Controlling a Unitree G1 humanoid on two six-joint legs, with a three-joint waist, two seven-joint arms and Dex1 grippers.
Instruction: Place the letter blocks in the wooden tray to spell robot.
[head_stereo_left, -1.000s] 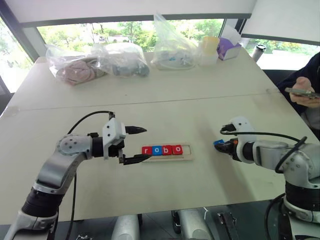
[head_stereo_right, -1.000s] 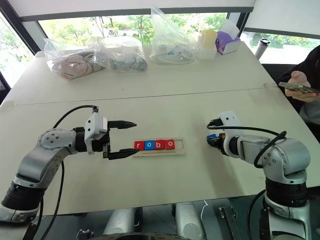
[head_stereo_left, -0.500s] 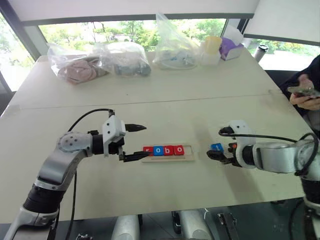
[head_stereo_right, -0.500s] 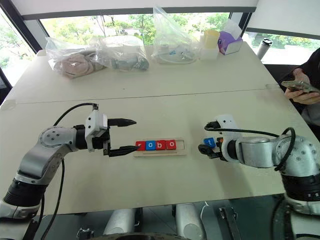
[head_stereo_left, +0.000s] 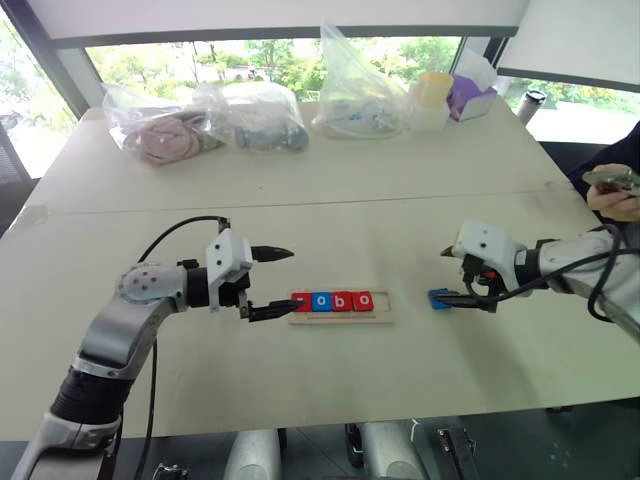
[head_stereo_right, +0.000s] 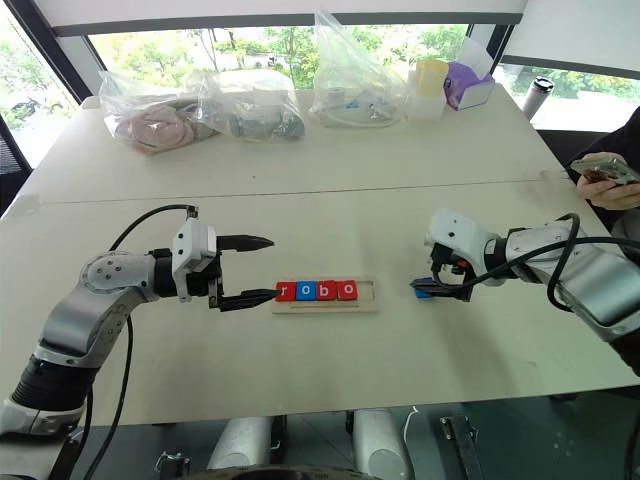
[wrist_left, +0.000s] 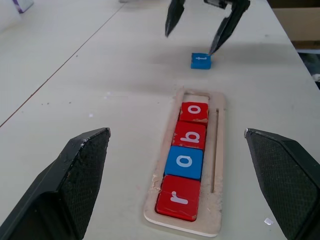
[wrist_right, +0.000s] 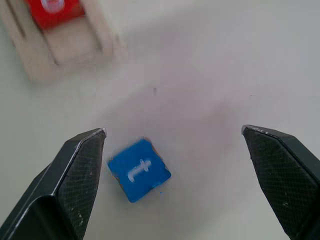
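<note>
The wooden tray (head_stereo_left: 340, 306) lies mid-table and holds a row of letter blocks: red r (wrist_left: 178, 197), blue o (wrist_left: 184, 161), red b (wrist_left: 189, 134) and red o (wrist_left: 194, 111). Its right-end slot (wrist_left: 195, 98) is bare. A blue t block (head_stereo_left: 438, 298) lies flat on the table, a short way right of the tray. My right gripper (head_stereo_left: 455, 279) hovers open just above and around the t block (wrist_right: 139, 170), not touching it. My left gripper (head_stereo_left: 284, 282) stands open at the tray's left end, its lower finger close to the r block.
Clear plastic bags (head_stereo_left: 255, 115) with clutter, a pale cup (head_stereo_left: 430, 95) and a purple box (head_stereo_left: 470, 92) line the table's far side. A person's hands with a phone (head_stereo_left: 612, 183) sit at the right edge. A seam (head_stereo_left: 300, 205) crosses the table.
My right gripper has opened and let go of the blue t block, which now lies on the table. The right hand rolled and lifted slightly. The left arm stayed put.
</note>
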